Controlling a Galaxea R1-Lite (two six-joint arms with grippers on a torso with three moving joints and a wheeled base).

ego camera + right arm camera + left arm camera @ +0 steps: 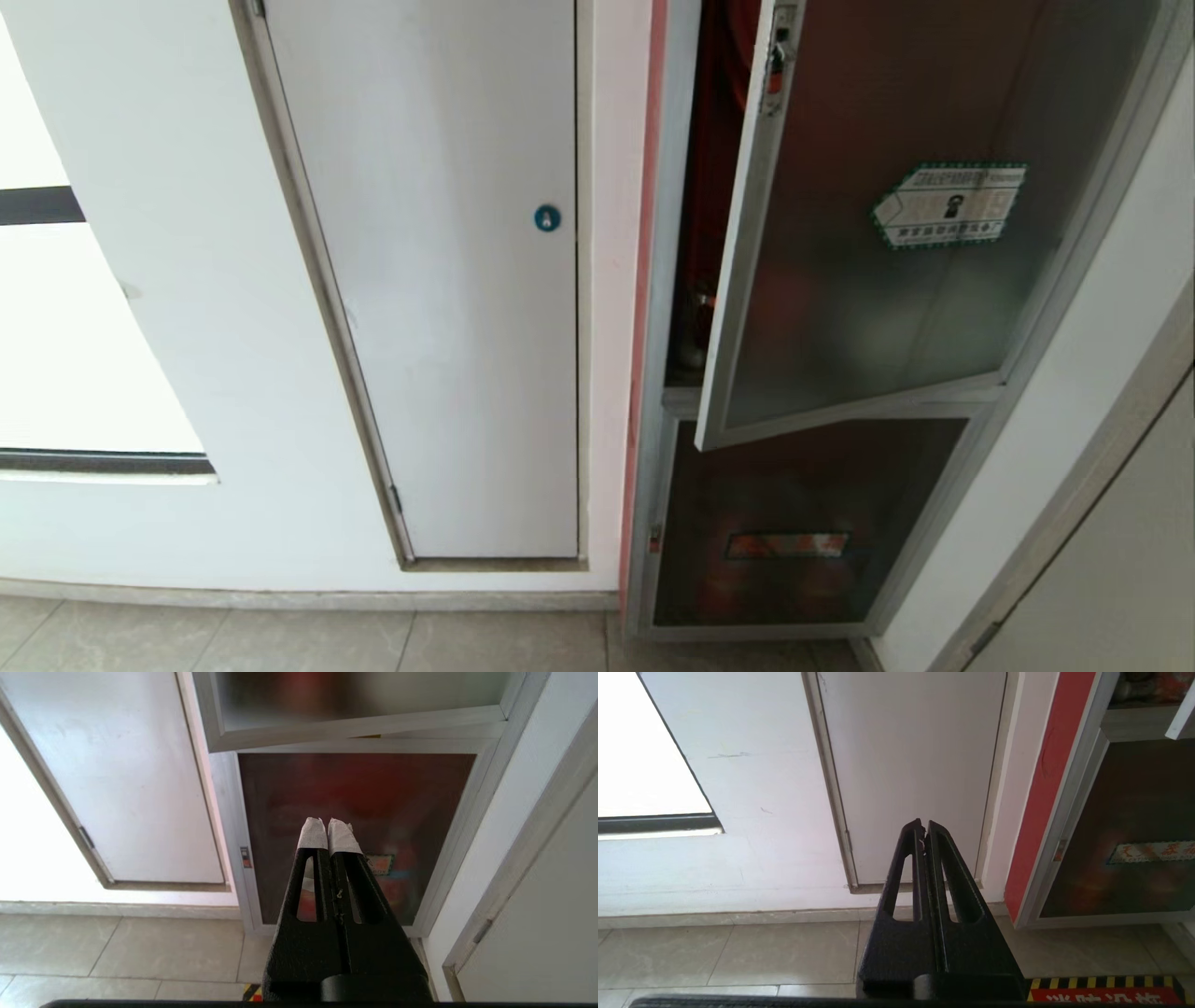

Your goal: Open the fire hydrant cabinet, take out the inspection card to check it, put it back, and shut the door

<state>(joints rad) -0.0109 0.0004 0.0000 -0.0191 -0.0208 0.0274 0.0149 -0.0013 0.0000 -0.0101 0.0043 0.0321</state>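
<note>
The fire hydrant cabinet (pixel 665 280) stands in the wall right of a plain white door (pixel 439 280), and its tinted glass door (pixel 887 233) with the green-bordered sticker (pixel 948 205) hangs ajar, its latch edge swung out from the frame over the red interior. The inspection card cannot be made out. Both arms sit low before the wall: the left gripper (pixel 923 826) and the tape-tipped right gripper (pixel 328 823) each have fingers pressed together, holding nothing.

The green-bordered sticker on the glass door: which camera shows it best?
The head view. There the sticker sits whole on the door, which stands ajar. The right wrist view catches only the door's bottom edge, the left wrist view just a frame corner; neither shows the sticker.
</note>
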